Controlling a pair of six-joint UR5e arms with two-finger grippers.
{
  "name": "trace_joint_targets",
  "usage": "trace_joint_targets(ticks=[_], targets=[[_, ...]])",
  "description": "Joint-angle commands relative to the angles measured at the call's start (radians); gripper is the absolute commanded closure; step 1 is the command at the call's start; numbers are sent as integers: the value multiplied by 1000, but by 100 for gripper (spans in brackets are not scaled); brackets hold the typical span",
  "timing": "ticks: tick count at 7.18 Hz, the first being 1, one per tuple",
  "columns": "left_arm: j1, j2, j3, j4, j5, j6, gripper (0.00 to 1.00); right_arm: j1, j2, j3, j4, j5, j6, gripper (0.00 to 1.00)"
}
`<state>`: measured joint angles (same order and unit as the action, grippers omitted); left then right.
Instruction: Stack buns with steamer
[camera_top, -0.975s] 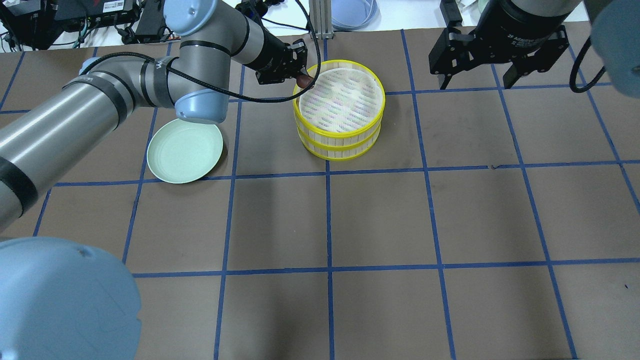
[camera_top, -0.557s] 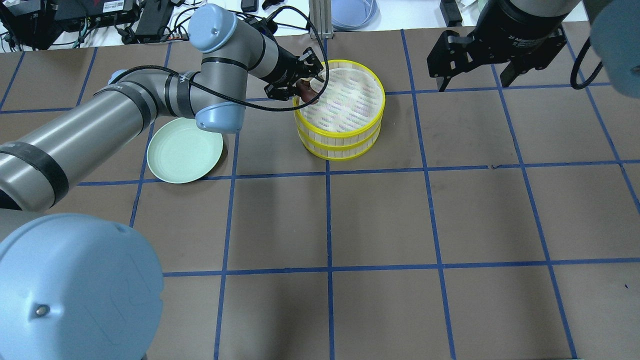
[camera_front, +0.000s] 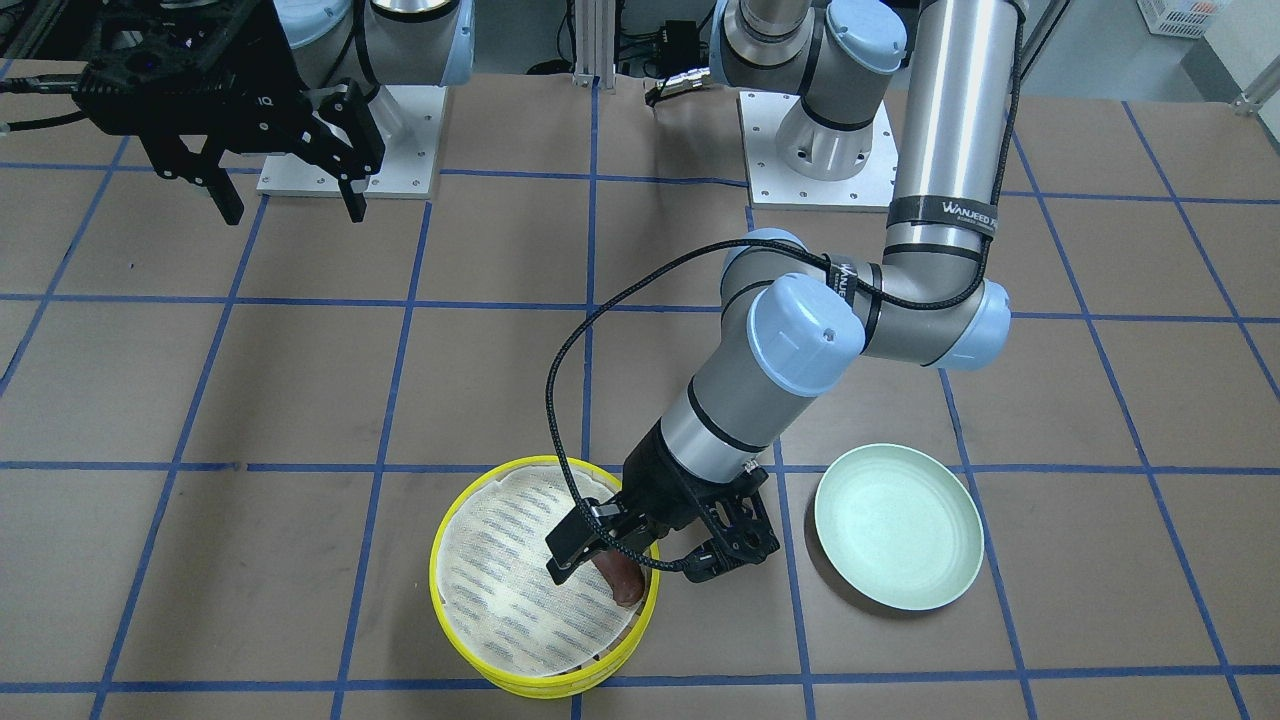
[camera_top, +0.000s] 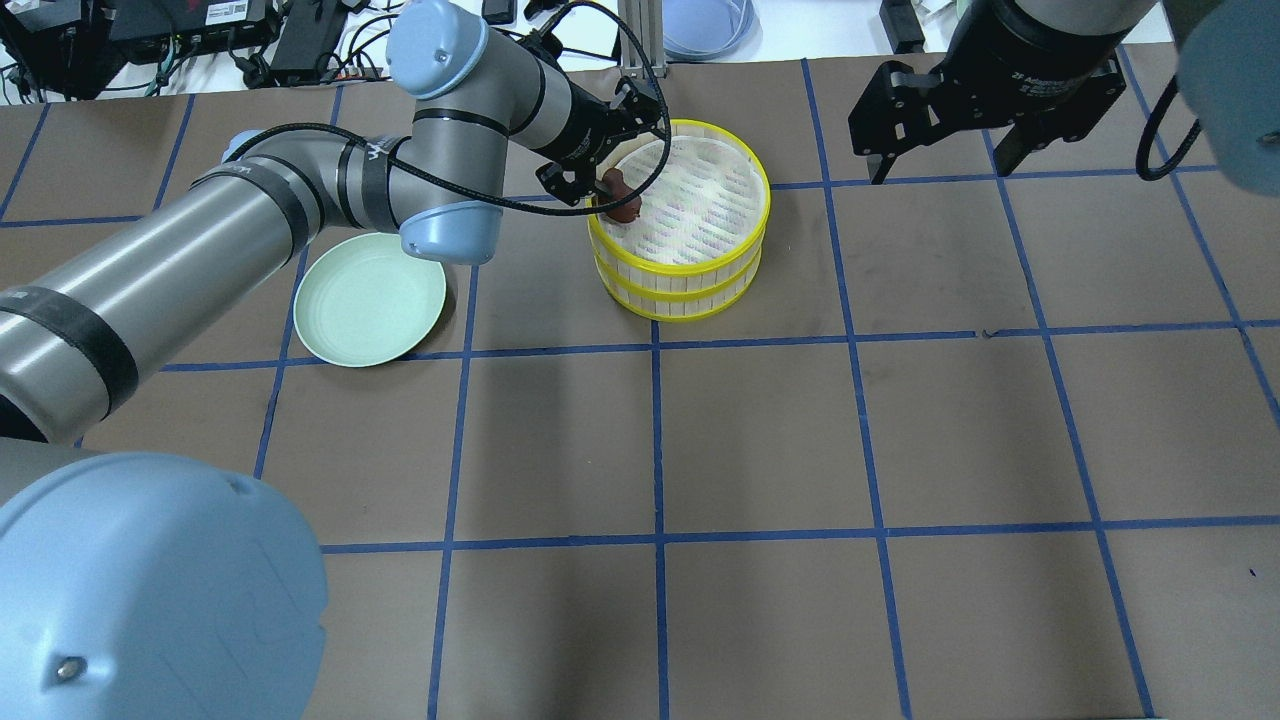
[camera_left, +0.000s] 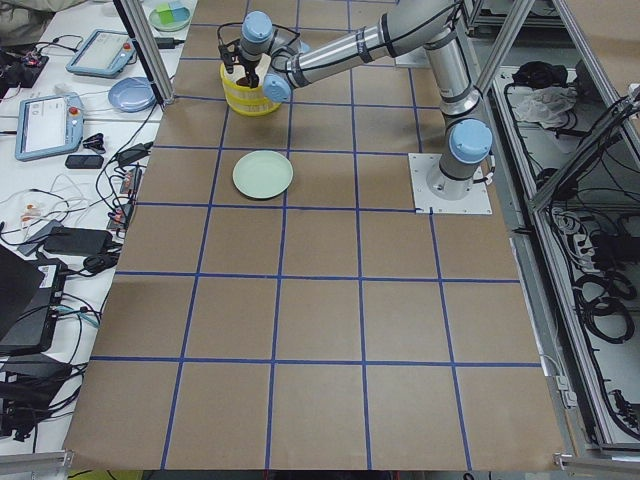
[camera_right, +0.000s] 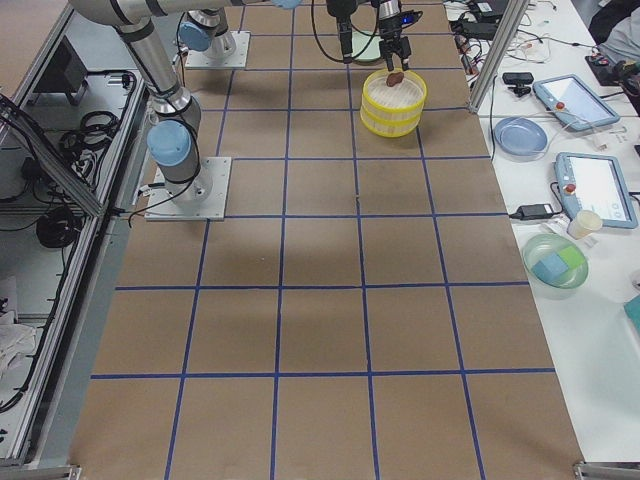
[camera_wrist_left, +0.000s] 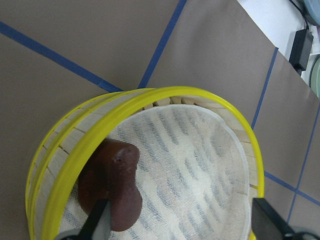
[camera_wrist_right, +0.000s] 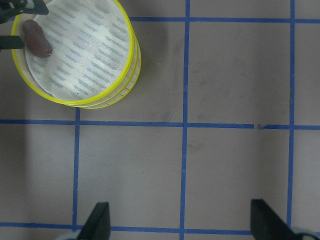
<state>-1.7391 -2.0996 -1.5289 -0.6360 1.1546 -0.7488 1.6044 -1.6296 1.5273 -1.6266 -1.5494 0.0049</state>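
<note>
The steamer (camera_top: 690, 270) is two yellow-rimmed tiers stacked one on the other, also seen in the front view (camera_front: 440, 590). The dark reddish-brown bun (camera_top: 622, 200) lies on the top tier's white liner against the rim on the robot's left, and shows in the front view (camera_front: 625, 583), the left wrist view (camera_wrist_left: 112, 185) and the right wrist view (camera_wrist_right: 37, 37). My left gripper (camera_top: 602, 148) hangs just above that rim, jaws wide open either side of the bun (camera_front: 640, 565). My right gripper (camera_top: 935, 165) is open and empty, raised far right of the steamer. The cream bun is hidden.
A pale green plate (camera_top: 370, 300) lies bare to the left of the steamer, under the left arm's elbow, and shows in the front view (camera_front: 900, 525). The brown table is marked with a blue tape grid (camera_top: 657, 345). Cables and devices lie beyond the far edge.
The left gripper carried the brown bun over the steamer's rim and opened. The bun now rests on the top liner. The right gripper shifted only slightly.
</note>
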Motion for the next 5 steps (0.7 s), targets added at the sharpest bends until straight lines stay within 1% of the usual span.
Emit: trace_joint_targets(ticks=[1,2,3,4,5], targets=[[12,70,16,-131,11,155,0,-1,-1,1,-5,-2,-44,0],[54,108,35,-251,37,258,0,0,1,2,-4,3,-43,0],[97,151,36,-371,92,417,0,-1,1,2,-1,-1,-46,0],[151,197,38,-498,124,481,0,0,1,5,1,-6,-48,0],[206,234,36,-566,184,555,0,0,1,29,-1,-8,-46,0]])
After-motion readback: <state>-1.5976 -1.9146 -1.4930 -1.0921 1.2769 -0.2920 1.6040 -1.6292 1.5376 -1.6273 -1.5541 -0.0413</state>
